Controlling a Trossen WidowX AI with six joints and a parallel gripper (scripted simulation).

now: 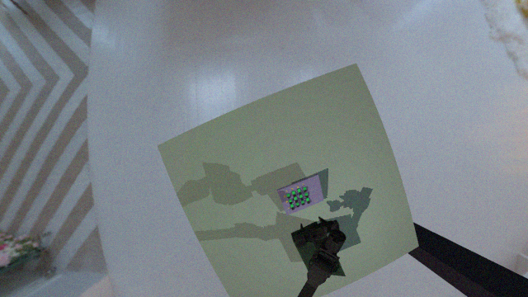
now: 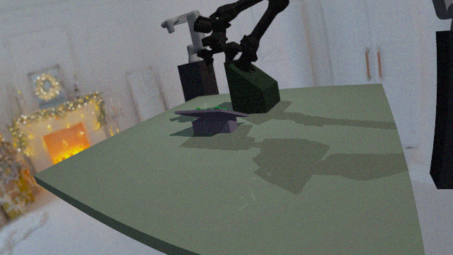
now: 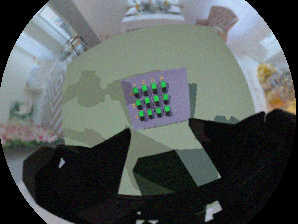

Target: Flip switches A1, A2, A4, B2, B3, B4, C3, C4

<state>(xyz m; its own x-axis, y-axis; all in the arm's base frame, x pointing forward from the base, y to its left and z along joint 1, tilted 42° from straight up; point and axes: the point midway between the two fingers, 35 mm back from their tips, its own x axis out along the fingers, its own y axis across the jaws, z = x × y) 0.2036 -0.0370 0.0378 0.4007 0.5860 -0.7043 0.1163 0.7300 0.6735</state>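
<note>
The purple panel stands raised on a block on the green table. It bears green and dark rocker switches in three rows of four, with orange printed labels. In the wrist view switch A1 is at the upper left, A4 at the upper right and C4 at the lower right. The switches are too small to tell surely which end of each is raised. My gripper is open and empty, above and on the arm's side of the panel, touching no switch.
The green table carries the panel and several arm shadows. A dark green wedge-shaped base stands under my arm, near the panel. A grey arm on a dark box is behind the table.
</note>
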